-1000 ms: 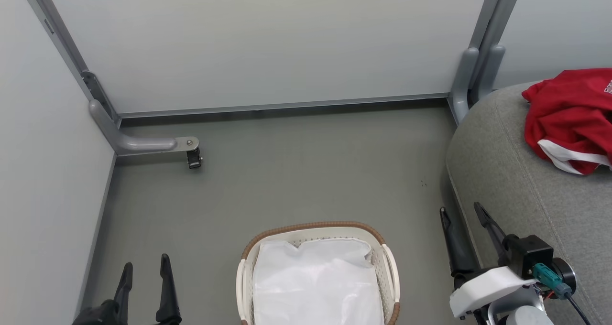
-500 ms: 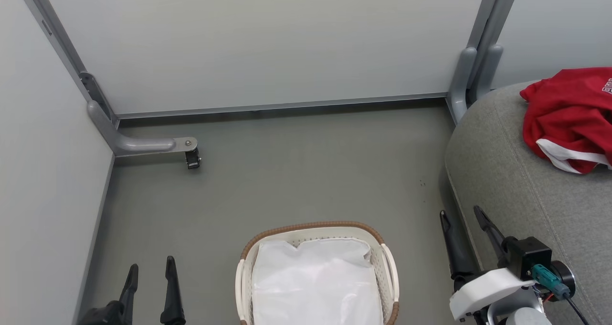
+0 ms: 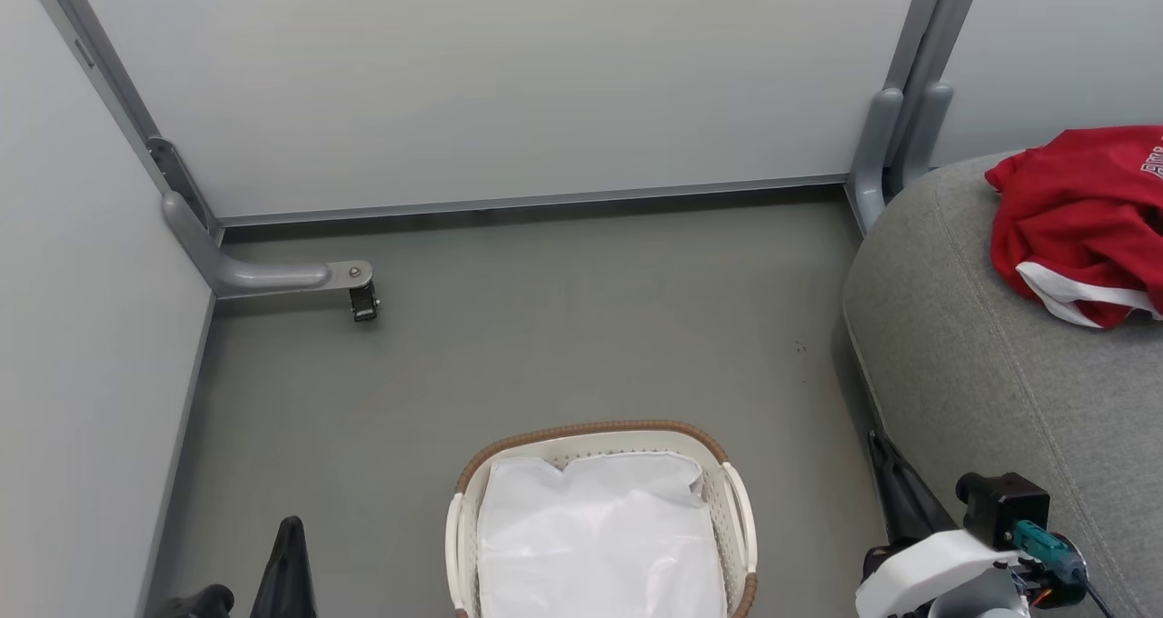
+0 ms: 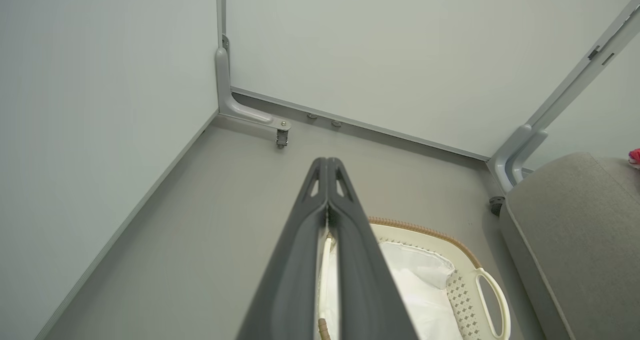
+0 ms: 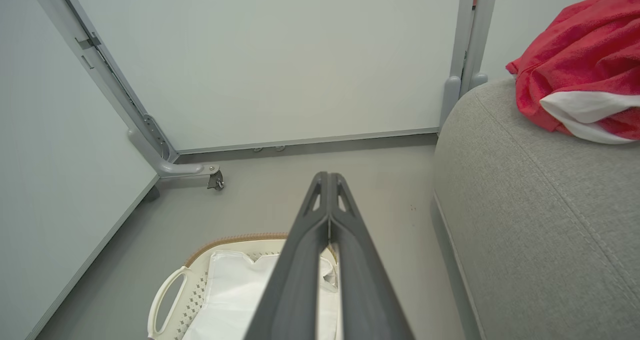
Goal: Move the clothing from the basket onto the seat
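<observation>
Both pairs of jaws are clenched, finger pressed flat against finger, with nothing gripped between them. Nearest on the robot's left, the left gripper hangs low over the bare grey floor, just beside the basket and apart from it. On the right, the right gripper sits low in the gap between the basket and the front edge of the seat.

Between the two arms the basket stands upright on the floor, with a white liner sheet lying crumpled inside and covering its bottom.

Farther off to the right, the clothing lies in a rumpled red heap on top of the seat, white trim showing along its lower fold and a bit of white lettering at the frame's edge. Whether the heap is one garment or two cannot be told.

Beyond, pale wall panels close the corner. A grey bracket foot with a small caster stands at far left, and twin grey posts rise beside the seat.
</observation>
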Available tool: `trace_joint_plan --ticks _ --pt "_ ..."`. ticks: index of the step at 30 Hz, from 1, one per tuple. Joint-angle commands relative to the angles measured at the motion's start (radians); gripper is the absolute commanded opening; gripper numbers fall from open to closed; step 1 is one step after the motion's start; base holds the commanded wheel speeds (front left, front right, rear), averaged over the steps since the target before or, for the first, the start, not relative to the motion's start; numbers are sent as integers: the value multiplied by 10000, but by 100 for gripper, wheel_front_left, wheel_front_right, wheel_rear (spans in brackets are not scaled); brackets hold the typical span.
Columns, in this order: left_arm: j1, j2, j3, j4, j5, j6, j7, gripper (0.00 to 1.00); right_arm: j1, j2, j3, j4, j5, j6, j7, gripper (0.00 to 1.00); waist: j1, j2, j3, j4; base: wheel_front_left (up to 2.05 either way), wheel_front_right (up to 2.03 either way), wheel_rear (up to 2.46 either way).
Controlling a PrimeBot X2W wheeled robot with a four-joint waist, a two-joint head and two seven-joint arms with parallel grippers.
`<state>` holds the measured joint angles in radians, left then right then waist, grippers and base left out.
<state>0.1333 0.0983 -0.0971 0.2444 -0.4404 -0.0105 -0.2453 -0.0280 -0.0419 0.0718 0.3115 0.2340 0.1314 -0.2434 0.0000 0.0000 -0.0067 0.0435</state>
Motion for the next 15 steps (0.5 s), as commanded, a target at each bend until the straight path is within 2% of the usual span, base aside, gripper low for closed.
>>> trace_joint_plan --ticks 1,15 --pt "-190 -3 123 -122 -398 -85 108 0 -149 -28 -85 -174 504 -1 101 0 0 0 1 -6 0 0 0" --pt "-633 -88 498 -109 -2508 -296 755 0 -292 -66 -393 -279 3004 -2 727 0 0 0 12 -55 0 0 0"
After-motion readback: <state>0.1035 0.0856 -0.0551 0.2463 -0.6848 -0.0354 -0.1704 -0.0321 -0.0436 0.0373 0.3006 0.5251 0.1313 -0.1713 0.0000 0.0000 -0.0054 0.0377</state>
